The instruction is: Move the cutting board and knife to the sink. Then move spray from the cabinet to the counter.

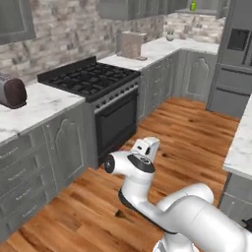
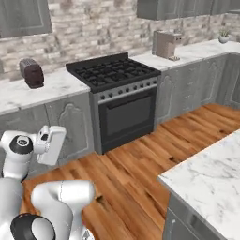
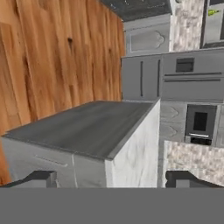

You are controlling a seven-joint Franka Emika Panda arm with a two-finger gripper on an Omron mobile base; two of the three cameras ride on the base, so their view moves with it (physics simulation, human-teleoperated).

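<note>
One green spray [image 1: 193, 5] stands up straight on a high shelf in the far corner of the kitchen, inside the grey cabinet [image 1: 204, 6]. Its long side runs up and down, with the top up. It is too small to tell which way the nozzle points.

There is one black stove [image 1: 88, 78] with an oven door below it, set between two stretches of white marble table [image 1: 42, 103]. One dark toaster [image 1: 12, 91] sits on the table left of the stove. One brown box-like machine [image 1: 131, 44] stands on the table right of the stove — and one small plant pot [image 1: 170, 36] sits farther along, near the corner. A second marble table [image 2: 211, 180] is on the right side of the room.

The white arm is folded low over the wooden floor [image 1: 187, 133], well apart from the spray. The two fingers [image 3: 43, 178] are spread wide — nothing is between them. They point at the side of a grey table block [image 3: 87, 127].

The wall behind the stove is pale brick.
</note>
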